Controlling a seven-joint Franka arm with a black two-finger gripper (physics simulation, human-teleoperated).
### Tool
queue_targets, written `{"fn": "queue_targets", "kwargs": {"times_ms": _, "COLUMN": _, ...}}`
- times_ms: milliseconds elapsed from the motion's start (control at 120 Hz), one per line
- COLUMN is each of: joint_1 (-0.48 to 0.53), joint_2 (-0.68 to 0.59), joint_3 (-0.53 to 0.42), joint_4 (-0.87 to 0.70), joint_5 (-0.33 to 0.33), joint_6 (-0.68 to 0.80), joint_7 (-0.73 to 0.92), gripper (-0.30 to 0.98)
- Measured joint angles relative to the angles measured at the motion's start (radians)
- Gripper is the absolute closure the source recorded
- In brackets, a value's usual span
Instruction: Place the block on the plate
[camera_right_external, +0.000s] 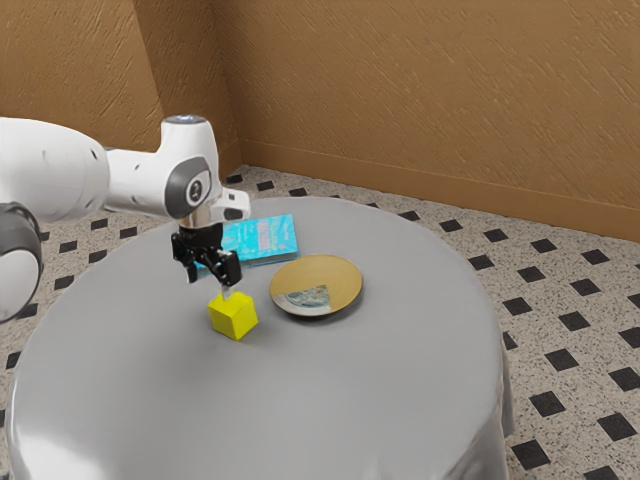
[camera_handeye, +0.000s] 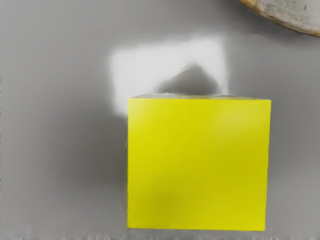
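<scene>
Block (camera_handeye: 199, 165) in both views, book (camera_right_external: 264, 238) in exterior view

Plate (camera_handeye: 295, 14) mostly outside wrist view

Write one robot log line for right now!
gripper: open, close above block | block: yellow, beside plate, not on it | plate: no block yet | task: unfinished

Exterior view: camera raised and set back at the side of the arm (camera_right_external: 55, 170), angled down across the surface (camera_right_external: 330, 400) toward the walls (camera_right_external: 400, 100). Wrist view: camera carried on the arm, facing down at close range. Shared coverage: the block (camera_right_external: 234, 316), part of the plate (camera_right_external: 335, 275), nearby surface.
</scene>
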Motion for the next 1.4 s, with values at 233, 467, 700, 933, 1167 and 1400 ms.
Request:
{"fn": "queue_targets", "kwargs": {"times_ms": 233, "joint_1": 0.001, "joint_2": 0.029, "joint_3": 0.003, "joint_4": -0.002, "joint_5": -0.030, "joint_6": 0.010, "joint_7": 0.018, "gripper": 0.00}}
{"fn": "queue_targets", "kwargs": {"times_ms": 467, "joint_1": -0.016, "joint_2": 0.077, "joint_3": 0.002, "joint_4": 0.026, "joint_5": -0.054, "joint_6": 0.016, "joint_7": 0.030, "gripper": 0.00}}
{"fn": "queue_targets", "kwargs": {"times_ms": 700, "joint_1": -0.018, "joint_2": 0.144, "joint_3": -0.001, "joint_4": 0.049, "joint_5": -0.085, "joint_6": 0.019, "joint_7": 0.038, "gripper": 0.00}}
{"fn": "queue_targets", "kwargs": {"times_ms": 933, "joint_1": -0.012, "joint_2": 0.184, "joint_3": -0.004, "joint_4": 0.063, "joint_5": -0.118, "joint_6": 0.020, "joint_7": 0.048, "gripper": 0.00}}
{"fn": "queue_targets", "kwargs": {"times_ms": 1167, "joint_1": -0.011, "joint_2": 0.209, "joint_3": -0.006, "joint_4": 0.063, "joint_5": -0.162, "joint_6": 0.033, "joint_7": 0.059, "gripper": 0.03}}
{"fn": "queue_targets", "kwargs": {"times_ms": 1400, "joint_1": -0.011, "joint_2": 0.210, "joint_3": -0.006, "joint_4": 0.064, "joint_5": -0.180, "joint_6": 0.040, "joint_7": 0.062, "gripper": 0.14}}
